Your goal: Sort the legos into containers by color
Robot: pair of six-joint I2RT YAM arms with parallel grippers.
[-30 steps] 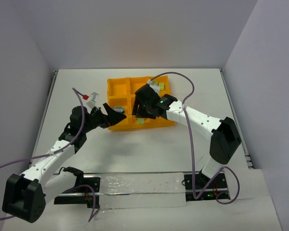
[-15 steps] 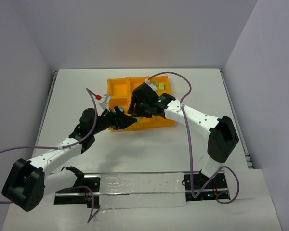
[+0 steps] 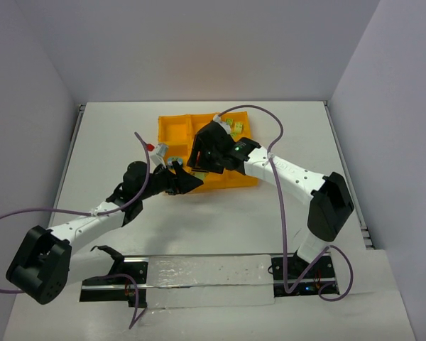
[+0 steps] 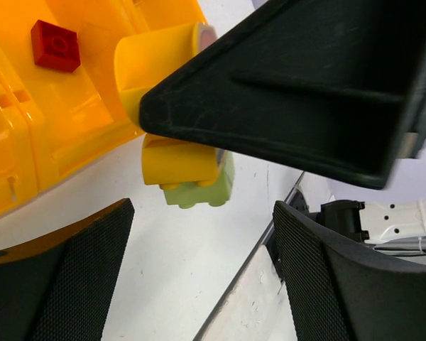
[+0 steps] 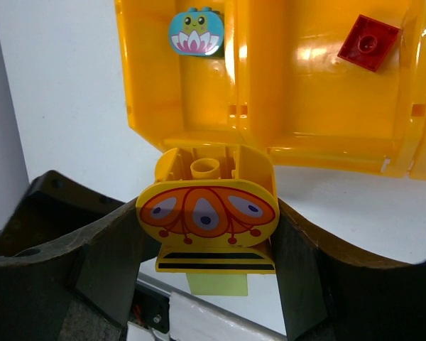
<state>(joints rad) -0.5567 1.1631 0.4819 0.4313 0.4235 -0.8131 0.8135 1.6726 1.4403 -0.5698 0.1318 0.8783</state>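
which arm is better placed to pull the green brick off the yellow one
Left, probably: the left gripper, open and empty, faces the pale green brick, while the right gripper is shut on the yellow brick.

right gripper (image 3: 201, 162) holding yellow lego (image 5: 207, 213) crowds tray (image 3: 172, 131) beside left gripper (image 3: 189, 183).

Overhead rear view; wrist close-ups sharing tray (image 5: 305, 106)

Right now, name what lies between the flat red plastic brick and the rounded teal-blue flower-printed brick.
A dividing wall of the orange-yellow plastic tray, between the red brick and the teal-blue brick; right wrist view.
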